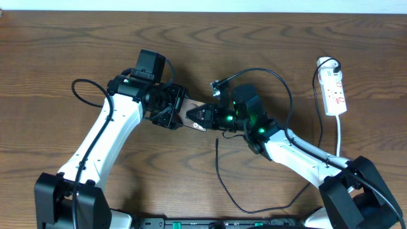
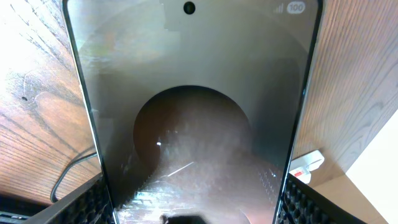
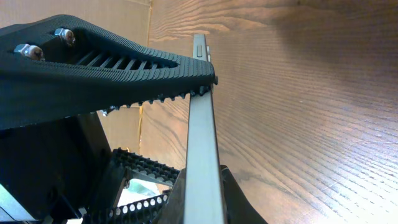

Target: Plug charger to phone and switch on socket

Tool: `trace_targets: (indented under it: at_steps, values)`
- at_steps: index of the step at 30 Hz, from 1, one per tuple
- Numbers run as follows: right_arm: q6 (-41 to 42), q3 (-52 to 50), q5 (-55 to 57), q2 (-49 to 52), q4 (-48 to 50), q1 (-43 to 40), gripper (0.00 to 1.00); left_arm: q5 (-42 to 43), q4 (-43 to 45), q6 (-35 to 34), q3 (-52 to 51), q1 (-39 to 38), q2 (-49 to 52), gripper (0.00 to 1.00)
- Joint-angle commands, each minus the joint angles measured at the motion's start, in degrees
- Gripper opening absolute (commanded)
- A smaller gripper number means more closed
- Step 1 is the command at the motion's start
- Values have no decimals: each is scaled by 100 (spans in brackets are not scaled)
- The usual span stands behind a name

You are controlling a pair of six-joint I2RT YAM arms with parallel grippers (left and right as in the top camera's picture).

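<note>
The phone (image 1: pixel 188 111) is held above the table between both grippers. My left gripper (image 1: pixel 169 109) is shut on its sides; in the left wrist view the dark glossy phone (image 2: pixel 193 93) fills the frame between the jaw pads (image 2: pixel 193 208). My right gripper (image 1: pixel 205 116) is shut on the phone's other end; its wrist view shows the phone edge-on (image 3: pixel 202 137) between its fingers (image 3: pixel 205 162). The charger (image 1: pixel 219 166) lies loose on the table, its plug tip just below the right gripper and apart from the phone. The socket (image 1: pixel 334 93) lies at the far right.
The charger cable loops along the front edge towards the right arm's base. The socket's black cord (image 1: pixel 316 108) and white lead (image 1: pixel 341 137) run down the right side. The socket also shows in the left wrist view (image 2: pixel 307 165), as does a black cable (image 2: pixel 69 173).
</note>
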Motion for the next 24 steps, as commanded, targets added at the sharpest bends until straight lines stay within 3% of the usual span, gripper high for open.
trace_targets:
  at_steps: [1, 2, 4, 16, 24]
  values:
    - [37, 83, -186, -33, 125, 131, 1, 166, -26, -26, 138, -68, -103, 77]
    - [28, 83, -184, -33, 125, 129, 1, 166, -46, -26, 138, -68, -103, 85]
    - [0, 83, -186, -33, 127, 103, 1, 184, -68, 0, 138, -68, -105, 88]
    - [-227, 83, -184, -33, -157, -286, 1, 970, -61, 798, 138, 398, -107, 89]
    - [-343, 83, -173, -33, -822, -826, 1, 1757, -57, 2166, 138, 1145, -107, 90]
